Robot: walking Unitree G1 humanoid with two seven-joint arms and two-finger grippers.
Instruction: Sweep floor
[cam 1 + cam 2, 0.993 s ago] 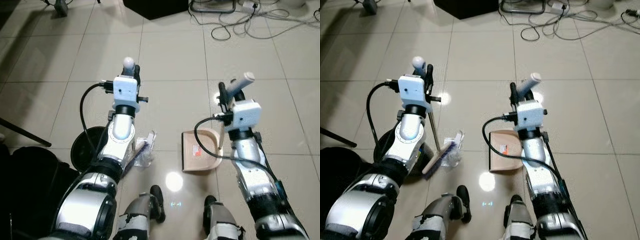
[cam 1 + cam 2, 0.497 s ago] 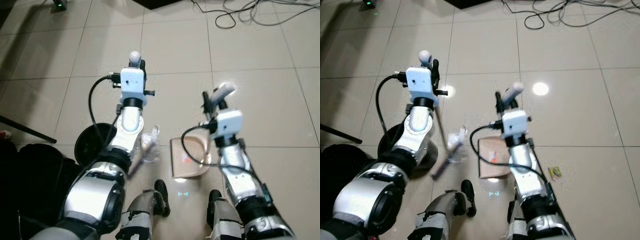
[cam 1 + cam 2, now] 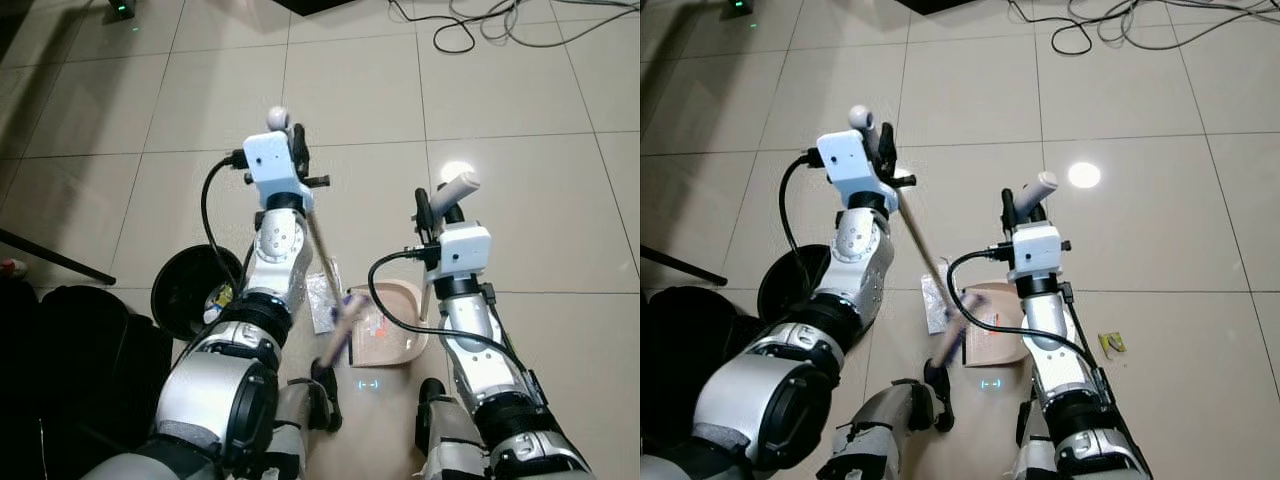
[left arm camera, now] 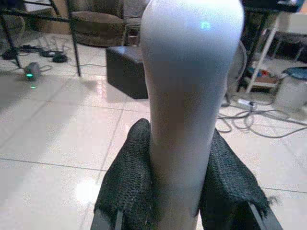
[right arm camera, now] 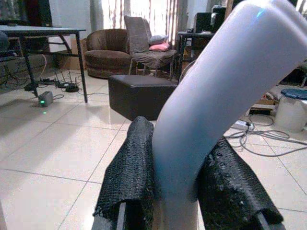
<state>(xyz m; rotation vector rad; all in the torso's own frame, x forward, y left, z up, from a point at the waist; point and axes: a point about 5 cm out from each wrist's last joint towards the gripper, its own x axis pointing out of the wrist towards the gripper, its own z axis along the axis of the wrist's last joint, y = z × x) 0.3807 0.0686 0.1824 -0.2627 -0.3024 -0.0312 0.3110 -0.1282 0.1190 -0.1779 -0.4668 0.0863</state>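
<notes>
2 grippers are at work over the tiled floor [image 3: 500, 200]. The left gripper [image 3: 290, 140] is closed tight on the top of the broom handle [image 3: 915, 230], and in the left wrist view its fingers [image 4: 127, 177] press both sides of the pale shaft. The handle slants down to the broom head [image 3: 340, 335], which is blurred and sits at the left edge of the dustpan [image 3: 395, 330], beside a clear plastic wrapper [image 3: 322, 298] lying flat on the tile.

The right gripper [image 3: 440, 205] is clamped on the dustpan handle [image 3: 455, 190], its fingers [image 5: 134, 167] hugging the bent grey grip. The beige pan rests on the floor just ahead of the robot's 2 feet.

To the robot's left stands a round black bin [image 3: 190, 290] with scraps inside, and a black bag [image 3: 70, 370] next to it. A small yellow scrap [image 3: 1112, 343] lies on the tile to the right of the right arm. Loose cables [image 3: 480, 20] trail across the far floor.
</notes>
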